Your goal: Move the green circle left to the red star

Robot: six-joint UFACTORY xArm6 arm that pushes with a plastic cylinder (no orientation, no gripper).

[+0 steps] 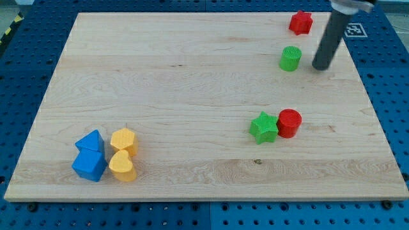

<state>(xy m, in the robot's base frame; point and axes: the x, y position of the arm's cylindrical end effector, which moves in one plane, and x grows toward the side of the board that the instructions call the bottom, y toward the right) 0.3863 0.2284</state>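
The green circle [290,59] stands near the view's top right on the wooden board. The red star [300,22] lies above it and slightly to its right, close to the board's top edge. The two are apart. My tip [320,66] rests on the board just to the right of the green circle, a small gap away from it, and below and to the right of the red star. The dark rod slants up toward the view's top right corner.
A green star [264,127] and a red circle [289,122] touch each other right of the board's middle. At the lower left sit two blue blocks [89,158], a yellow hexagon [123,140] and a yellow heart [122,166]. The wooden board [192,96] lies on blue pegboard.
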